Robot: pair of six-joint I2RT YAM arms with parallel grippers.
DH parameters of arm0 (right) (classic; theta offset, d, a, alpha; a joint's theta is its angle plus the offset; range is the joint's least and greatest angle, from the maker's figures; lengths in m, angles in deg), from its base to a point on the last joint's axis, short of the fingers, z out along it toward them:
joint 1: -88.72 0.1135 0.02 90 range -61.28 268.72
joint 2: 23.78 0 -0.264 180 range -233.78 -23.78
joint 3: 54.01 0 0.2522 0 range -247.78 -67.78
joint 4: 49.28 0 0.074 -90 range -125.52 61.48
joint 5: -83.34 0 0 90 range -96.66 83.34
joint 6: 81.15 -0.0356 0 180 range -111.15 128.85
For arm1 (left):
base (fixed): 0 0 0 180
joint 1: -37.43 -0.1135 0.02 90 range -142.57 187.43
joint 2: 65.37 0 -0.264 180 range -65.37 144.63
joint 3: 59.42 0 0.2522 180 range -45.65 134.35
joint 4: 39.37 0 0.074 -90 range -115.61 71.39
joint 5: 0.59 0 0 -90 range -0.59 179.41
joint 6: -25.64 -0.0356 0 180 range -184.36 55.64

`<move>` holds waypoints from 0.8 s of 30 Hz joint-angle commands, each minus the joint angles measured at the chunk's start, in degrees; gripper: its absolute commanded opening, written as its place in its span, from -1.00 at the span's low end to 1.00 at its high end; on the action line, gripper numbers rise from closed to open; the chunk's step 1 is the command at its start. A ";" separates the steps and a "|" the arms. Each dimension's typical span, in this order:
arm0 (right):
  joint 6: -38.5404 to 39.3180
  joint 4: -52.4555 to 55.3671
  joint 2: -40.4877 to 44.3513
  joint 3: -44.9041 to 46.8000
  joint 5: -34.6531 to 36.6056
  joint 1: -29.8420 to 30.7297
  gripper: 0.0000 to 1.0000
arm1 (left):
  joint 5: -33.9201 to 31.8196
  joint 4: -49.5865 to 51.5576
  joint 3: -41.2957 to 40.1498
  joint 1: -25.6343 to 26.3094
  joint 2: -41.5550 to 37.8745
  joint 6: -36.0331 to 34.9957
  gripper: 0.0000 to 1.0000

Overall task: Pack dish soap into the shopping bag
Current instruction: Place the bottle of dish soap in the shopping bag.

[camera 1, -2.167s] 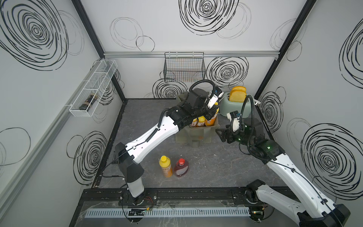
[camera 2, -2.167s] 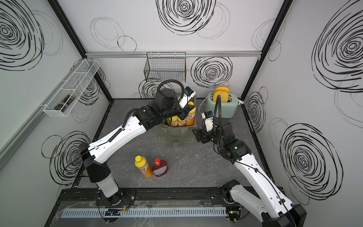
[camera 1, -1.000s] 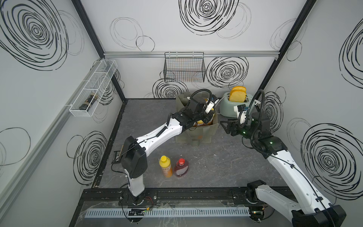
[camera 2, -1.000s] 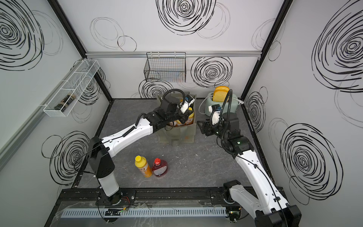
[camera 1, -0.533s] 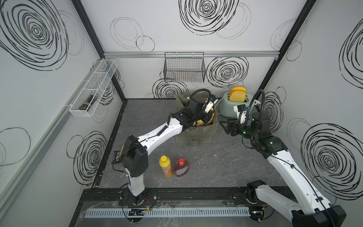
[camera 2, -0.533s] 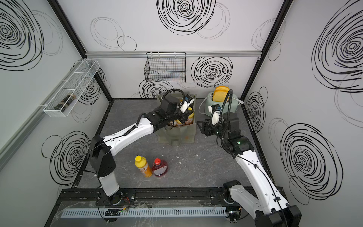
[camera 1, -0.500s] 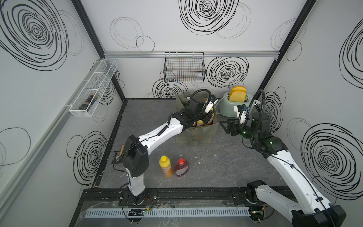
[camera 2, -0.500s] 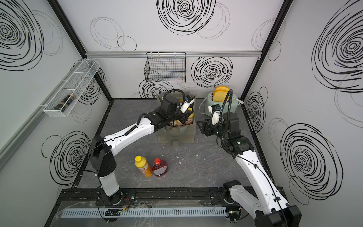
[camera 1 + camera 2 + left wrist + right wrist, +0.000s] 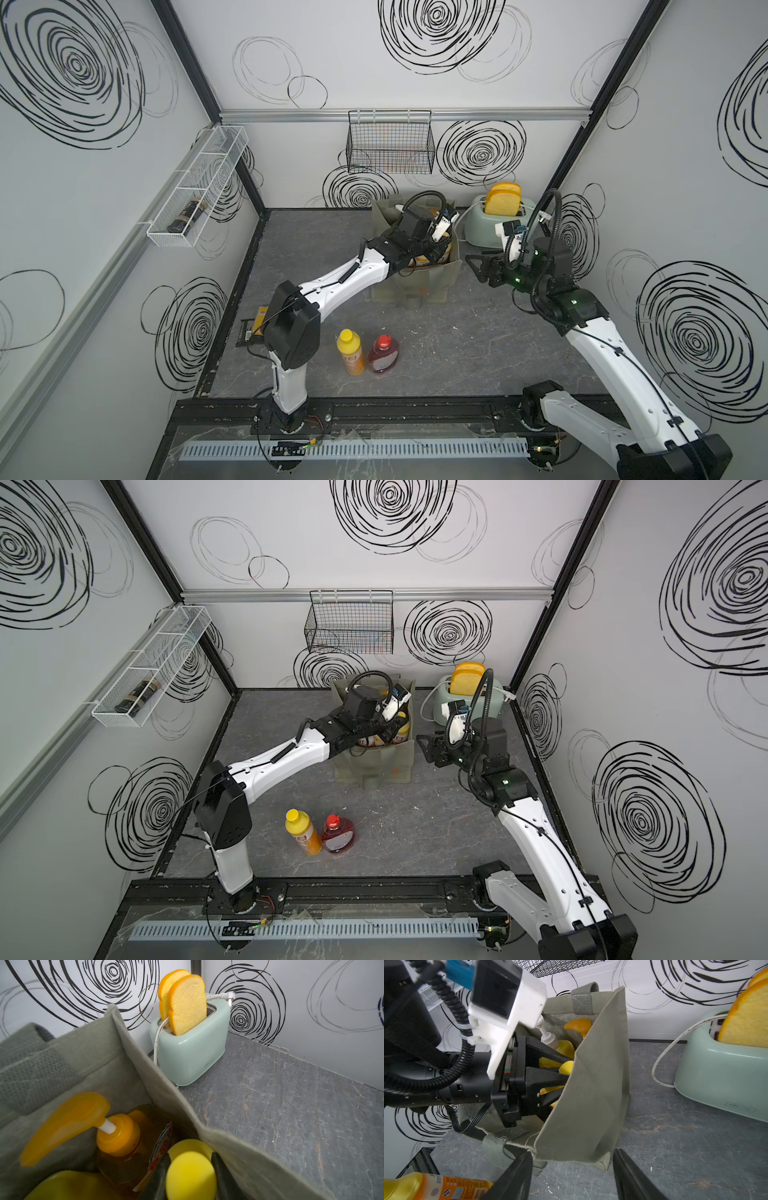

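The shopping bag [image 9: 415, 286] stands upright and open at 12 o'clock on the grey tabletop [image 9: 478, 345], near the back wall. A mint toaster [image 9: 484, 232] holding 2 bread slices [image 9: 503, 199] sits just beside it at 2 o'clock.

The left arm reaches over the bag's front rim, and the left claw [image 9: 190, 1165] is down inside the bag. Its 2 black fingers [image 9: 160, 1178] flank the yellow cap of a small orange bottle [image 9: 191, 1176] very closely. Whether they press on the cap or stand just clear of it cannot be told. Inside the bag beside it stand the amber orange-pump bottle [image 9: 118, 1136] and the big yellow bottle [image 9: 564, 1047] with its white pump. Another yellow cap [image 9: 187, 1145] shows just behind the flanked one.

The right claw [image 9: 478, 266] hovers at 3 o'clock of the bag, near its side wall and pointing toward it. Its jaws stand wide apart with nothing between them.

At 7 o'clock on the tabletop, well apart from the bag, 2 bottles stand upright just beside each other. They are a small orange yellow-capped bottle [image 9: 351, 353] and the squat red bottle [image 9: 384, 353].
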 commanded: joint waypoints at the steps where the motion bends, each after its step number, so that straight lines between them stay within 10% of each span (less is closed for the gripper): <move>1: 0.28 -1.48 0.73 0.31 -0.74 -0.19 0.33 | 1.54 -6.88 2.47 -0.58 -1.03 0.00 0.04; 8: 0.19 -1.67 0.75 0.34 -0.69 -0.30 0.37 | 1.59 -6.20 4.03 0.11 -3.33 -0.30 0.70; 24: 0.18 -0.27 -6.93 -9.35 -1.54 -0.21 0.49 | -14.38 9.92 -0.63 -0.89 -22.79 10.13 0.80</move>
